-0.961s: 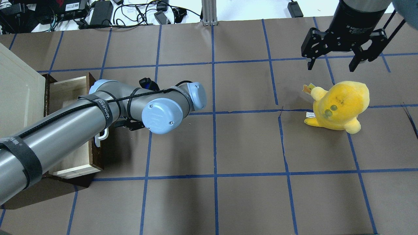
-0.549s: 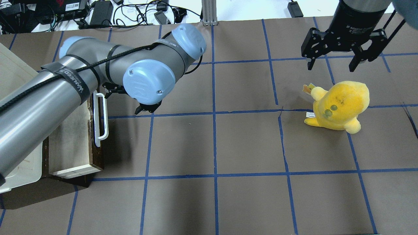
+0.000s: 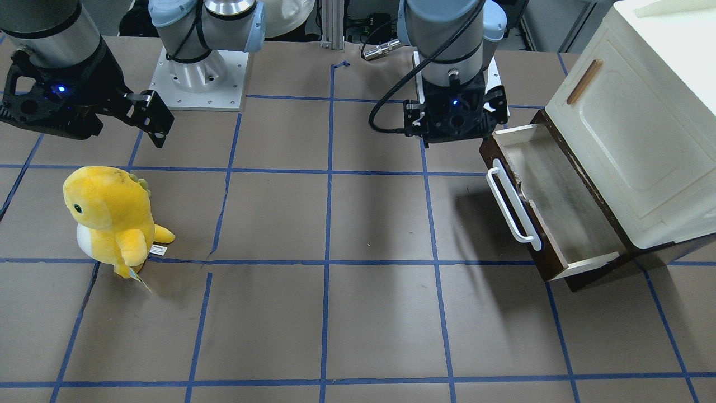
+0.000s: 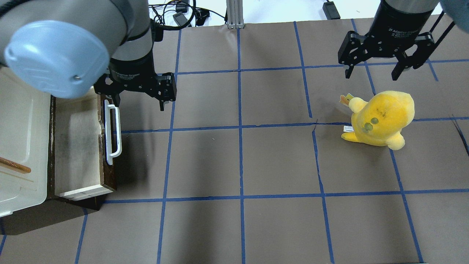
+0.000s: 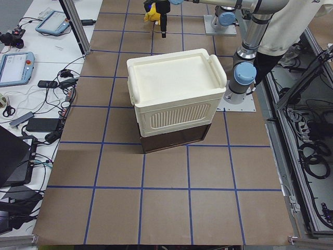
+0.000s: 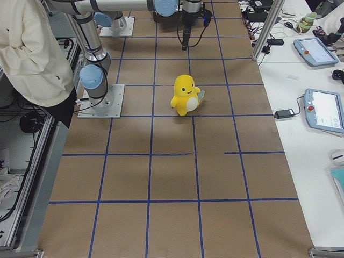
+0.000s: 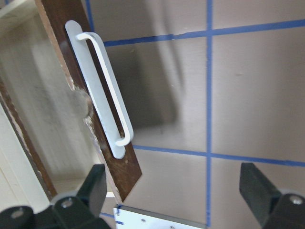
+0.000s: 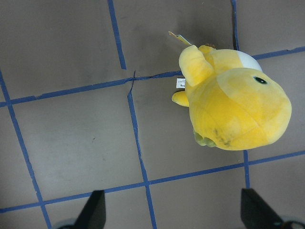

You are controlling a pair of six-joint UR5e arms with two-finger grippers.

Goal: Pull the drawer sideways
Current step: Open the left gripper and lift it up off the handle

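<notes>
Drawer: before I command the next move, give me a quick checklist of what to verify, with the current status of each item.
1. Drawer pulled out: ok, its pale inner floor is exposed.
2. Left pincer off the handle: ok, open, above the table beside the handle's end, gripping nothing.
3. Right pincer idle: ok, open, holding nothing, hanging near the plush toy.
4. Plush toy away from the drawer: ok, it stands at the table's opposite side.
5. Drawer at full travel: cannot tell, its rear is hidden under the cabinet.
</notes>
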